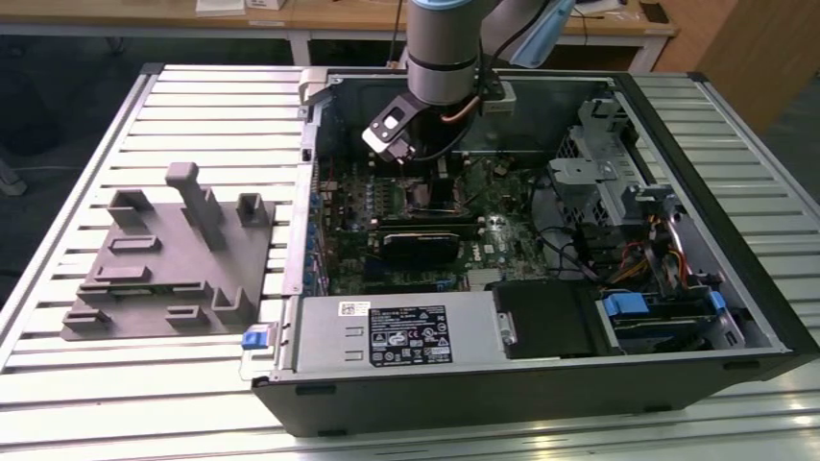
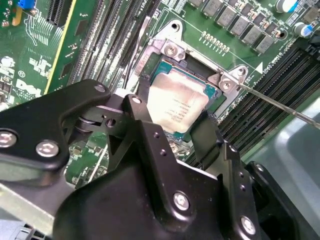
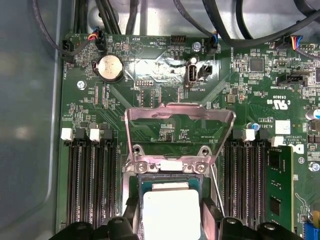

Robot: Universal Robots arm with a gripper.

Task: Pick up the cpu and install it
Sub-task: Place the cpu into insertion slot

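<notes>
The cpu (image 2: 177, 102) (image 3: 171, 212) is a small square chip with a pale metal top. It sits between my gripper's two black fingers (image 2: 205, 135), directly over the open socket on the green motherboard (image 3: 165, 85). My gripper (image 2: 175, 112) (image 3: 171, 222) is open around the cpu, one finger beside each of two opposite edges. The socket's metal load plate (image 3: 180, 125) stands flipped up beyond the chip, and its thin lever (image 2: 280, 102) sticks out to one side. In the exterior view the gripper (image 1: 417, 168) reaches down into the open computer case (image 1: 717, 317).
A grey plastic fixture (image 1: 167, 259) lies on the slatted table at the exterior view's left. Inside the case are a black block (image 1: 417, 245), the power supply (image 1: 397, 331), a drive cage (image 1: 640, 211) and cables. Memory slots (image 3: 87, 185) flank the socket.
</notes>
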